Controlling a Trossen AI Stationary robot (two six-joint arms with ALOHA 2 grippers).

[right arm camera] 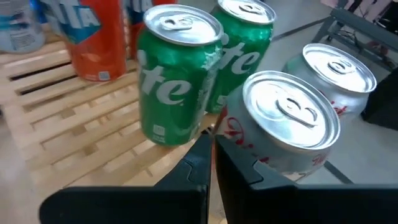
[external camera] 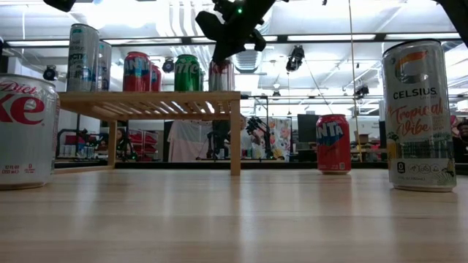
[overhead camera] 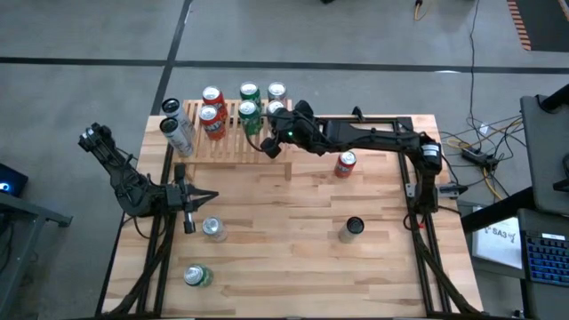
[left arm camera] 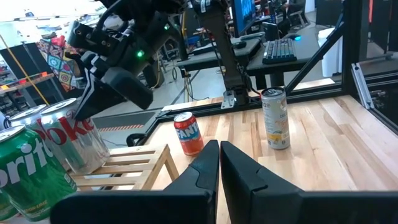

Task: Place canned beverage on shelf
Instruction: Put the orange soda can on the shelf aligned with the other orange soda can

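The light-wood slatted shelf (overhead camera: 227,147) stands at the table's far left. On it stand two tall silver cans, two red cans (overhead camera: 212,120), two green cans (right arm camera: 177,74) and two silver cans. My right gripper (right arm camera: 210,146) is shut. It hangs over the shelf's right front corner, between a green can and the nearer silver Diet Coke can (right arm camera: 283,121). My left gripper (overhead camera: 213,196) is shut, points level over the table's left side, and holds nothing. My right gripper's shut fingers slant down from the table's right, close beside the Diet Coke can's wall (right arm camera: 239,134). I cannot tell whether they touch it. The can stands upright on the slats.
Four loose cans stand on the table: a red Fanta can (overhead camera: 346,163) right of the shelf, a Celsius can (overhead camera: 352,228) near the middle right, a Diet Coke can (overhead camera: 213,229) and a green can (overhead camera: 197,276) at the near left. Dark frame rails run along both table sides.
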